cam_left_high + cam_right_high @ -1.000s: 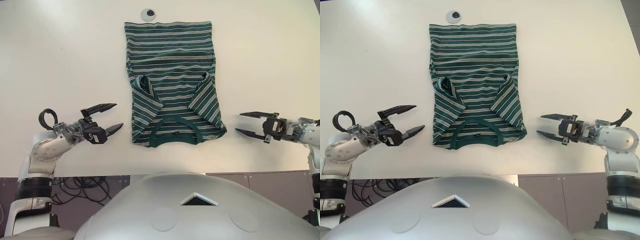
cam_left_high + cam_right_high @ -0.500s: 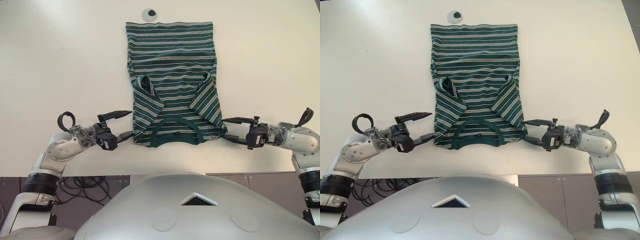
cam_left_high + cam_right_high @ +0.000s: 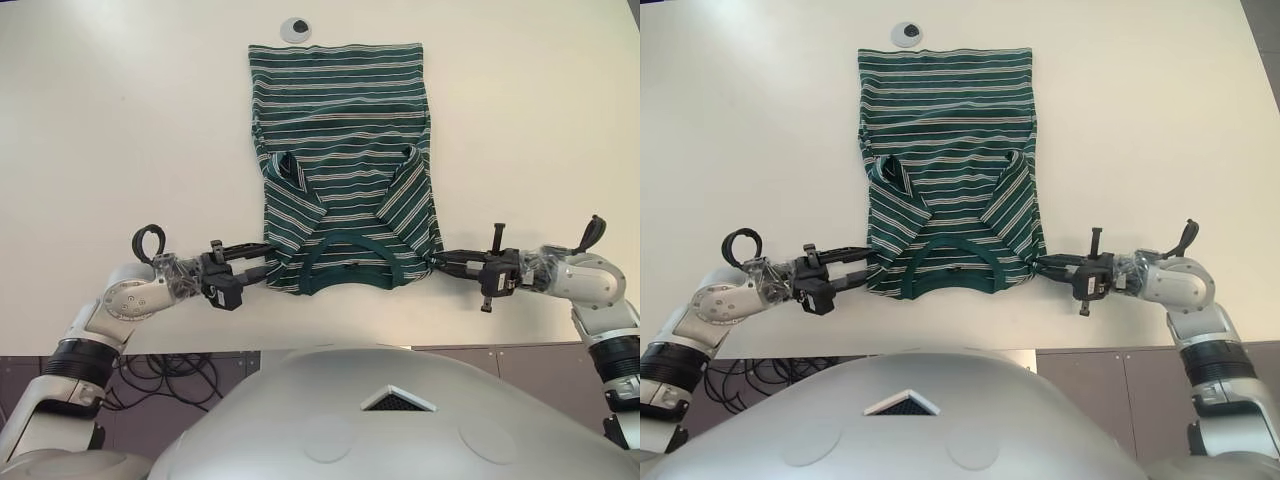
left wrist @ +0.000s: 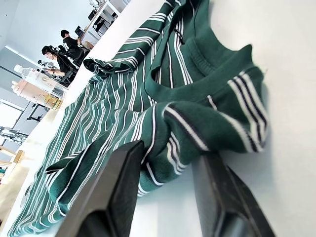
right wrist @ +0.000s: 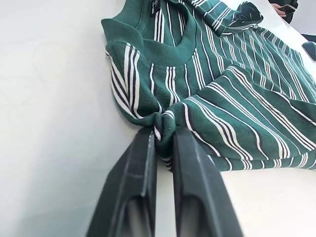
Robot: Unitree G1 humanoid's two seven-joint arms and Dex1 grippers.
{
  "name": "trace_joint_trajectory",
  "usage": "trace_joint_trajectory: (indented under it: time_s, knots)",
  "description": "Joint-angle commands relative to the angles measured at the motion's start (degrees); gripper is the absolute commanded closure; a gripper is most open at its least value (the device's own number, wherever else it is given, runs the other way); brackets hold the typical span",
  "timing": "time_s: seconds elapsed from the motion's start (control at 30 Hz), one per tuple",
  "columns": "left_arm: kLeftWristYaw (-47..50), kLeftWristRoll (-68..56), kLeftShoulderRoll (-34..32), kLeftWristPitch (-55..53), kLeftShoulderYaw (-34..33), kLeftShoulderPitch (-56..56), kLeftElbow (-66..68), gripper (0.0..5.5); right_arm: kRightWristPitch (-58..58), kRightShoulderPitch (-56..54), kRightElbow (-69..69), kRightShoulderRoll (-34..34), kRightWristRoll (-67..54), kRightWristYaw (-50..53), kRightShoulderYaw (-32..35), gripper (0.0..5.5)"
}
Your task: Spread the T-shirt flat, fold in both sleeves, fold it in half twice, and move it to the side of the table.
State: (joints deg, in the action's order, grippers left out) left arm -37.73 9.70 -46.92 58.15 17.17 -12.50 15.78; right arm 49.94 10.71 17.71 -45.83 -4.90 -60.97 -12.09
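Green striped T-shirt [image 3: 345, 140]: flat on the middle of the table [image 3: 120, 130], both sleeves folded in, collar toward the robot
Left gripper [image 4: 165, 160]: fingers parted, straddling the shirt's near corner on the robot's left; its wrist view shows a gap beside the cloth
Right gripper [image 5: 164, 133]: fingers nearly closed, pinching a bunched fold at the opposite near corner, plain in its wrist view
Round disc [image 3: 294, 28]: in the head views, just beyond the far hem

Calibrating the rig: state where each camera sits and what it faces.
Left eye: on head, looking down at table; T-shirt, both arms show.
Right eye: beside it, same scene.
Left wrist: low along table; left gripper straddles a shirt shoulder.
Right wrist: likewise; right gripper pinches the other shoulder.
Both wrist views share the collar.
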Motion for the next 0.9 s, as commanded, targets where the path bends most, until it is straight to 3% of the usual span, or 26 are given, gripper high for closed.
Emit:
trace_joint_trajectory:
  time_s: [0.03, 0.63, 0.9]
  knots:
    - [-2.5, 7.4, -0.2, -3.3, 5.3, -3.6, 4.8, 4.2, -0.9, 0.2, 1.1, -1.5, 2.2, -0.3, -1.3, 5.5]
    - [-3.3, 4.7, -1.2, -3.5, 7.4, -2.5, 5.2, 5.5, -2.4, 0.0, 0.5, -1.7, -0.2, -0.7, -1.9, 5.5]
    - [-5.2, 0.2, -1.6, -5.0, 8.8, -2.4, 3.7, 5.5, -5.0, 0.8, -0.8, -2.2, -3.5, -2.4, -2.1, 5.5]
